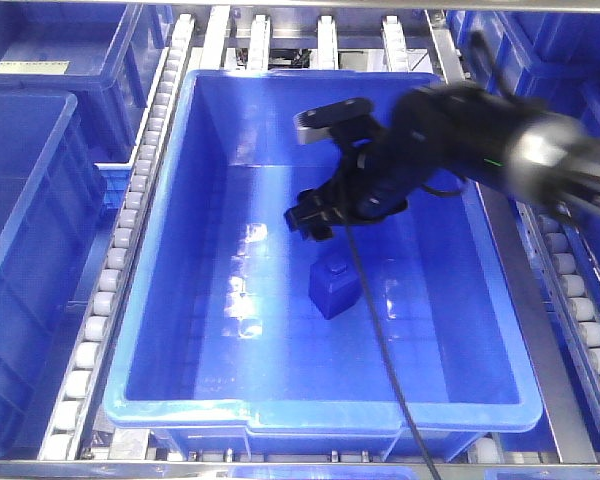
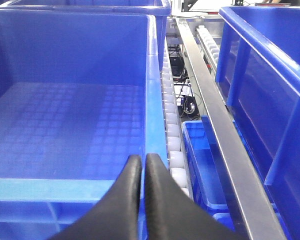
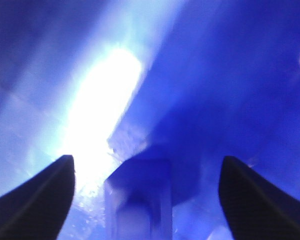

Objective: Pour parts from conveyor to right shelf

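One of the parts, a small blue block (image 1: pixel 332 285) with a stud on top, rests on the floor of a large blue bin (image 1: pixel 170 300) on the right shelf (image 1: pixel 130 215). My right gripper (image 1: pixel 310 218) hangs inside the bin just above and left of the block. In the right wrist view it (image 3: pixel 147 159) is open, with the block (image 3: pixel 137 200) low between the fingers and apart from both. My left gripper (image 2: pixel 142 157) is shut on nothing, over the near rim of another blue bin (image 2: pixel 155 100). The conveyor is out of view.
White roller rows (image 1: pixel 568 270) flank the bin on both sides. More blue bins (image 1: pixel 20 220) stand to the left. In the left wrist view a steel rail (image 2: pixel 210 115) and rollers (image 2: pixel 170 130) run between two bins, with a smaller blue bin (image 2: pixel 202 165) below.
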Robot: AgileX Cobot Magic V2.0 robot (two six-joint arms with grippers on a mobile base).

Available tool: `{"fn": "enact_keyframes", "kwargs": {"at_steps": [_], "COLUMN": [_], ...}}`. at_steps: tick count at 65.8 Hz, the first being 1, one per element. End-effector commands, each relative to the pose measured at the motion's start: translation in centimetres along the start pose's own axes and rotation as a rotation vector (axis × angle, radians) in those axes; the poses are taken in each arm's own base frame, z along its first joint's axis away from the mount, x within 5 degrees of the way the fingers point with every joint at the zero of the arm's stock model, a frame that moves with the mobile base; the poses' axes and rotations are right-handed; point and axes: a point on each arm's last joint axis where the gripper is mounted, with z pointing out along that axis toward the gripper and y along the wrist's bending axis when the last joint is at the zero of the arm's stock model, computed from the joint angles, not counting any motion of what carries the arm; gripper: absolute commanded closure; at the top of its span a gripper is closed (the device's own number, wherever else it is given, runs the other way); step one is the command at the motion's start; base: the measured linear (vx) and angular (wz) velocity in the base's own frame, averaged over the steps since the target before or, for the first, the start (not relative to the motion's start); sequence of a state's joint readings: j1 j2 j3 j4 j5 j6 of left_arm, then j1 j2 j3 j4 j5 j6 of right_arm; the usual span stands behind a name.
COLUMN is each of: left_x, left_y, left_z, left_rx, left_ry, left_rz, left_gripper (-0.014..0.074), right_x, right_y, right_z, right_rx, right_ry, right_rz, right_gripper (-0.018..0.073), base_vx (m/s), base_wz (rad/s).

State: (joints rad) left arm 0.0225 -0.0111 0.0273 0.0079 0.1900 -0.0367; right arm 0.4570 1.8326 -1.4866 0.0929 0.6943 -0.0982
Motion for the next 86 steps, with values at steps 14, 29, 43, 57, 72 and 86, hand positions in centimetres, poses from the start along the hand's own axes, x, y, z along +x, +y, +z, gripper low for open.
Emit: {"fn": "enact_keyframes", "kwargs": {"at_steps": [14,29,43,57,72,86], "left_x": [-1.3,-1.3,-1.3,-1.3,-1.3,-1.3], "left_y": [0.0,0.0,0.0,0.0,0.0,0.0], "left_z": [-0.3,-0.3,-0.3,-0.3,-0.3,-0.3], "left_rx": [0.003,0.003,0.003,0.003,0.003,0.003], "left_ry": [-0.103,-0.103,-0.103,-0.103,-0.103,-0.103], "left_rz": [-0.017,-0.017,-0.017,-0.017,-0.017,-0.017], "left_gripper": [0.0603,0.0603,0.0603,0.0603,0.0603,0.0603], "right_x": [3.7,9.5,15.0,19.4,22.1,24.8], "right_y": [0.3,0.7,0.2,0.3,0.5,0.2], "right_z": [-9.6,-15.0,-18.8,-19.7,-19.9,-19.7], "right_rx": [0.057,0.074,0.123,0.14,0.144,0.188], "right_ry": [-0.386,-0.573,-0.77,-0.813,-0.853,-0.886], "right_rz": [-0.043,-0.051,-0.028,-0.016,-0.022,0.01], "right_gripper": [0.05,0.0568,0.0568,0.0568,0.0568,0.0568], "base_vx": [0.0,0.0,0.0,0.0,0.0,0.0], "base_wz": [0.0,0.0,0.0,0.0,0.0,0.0]}}
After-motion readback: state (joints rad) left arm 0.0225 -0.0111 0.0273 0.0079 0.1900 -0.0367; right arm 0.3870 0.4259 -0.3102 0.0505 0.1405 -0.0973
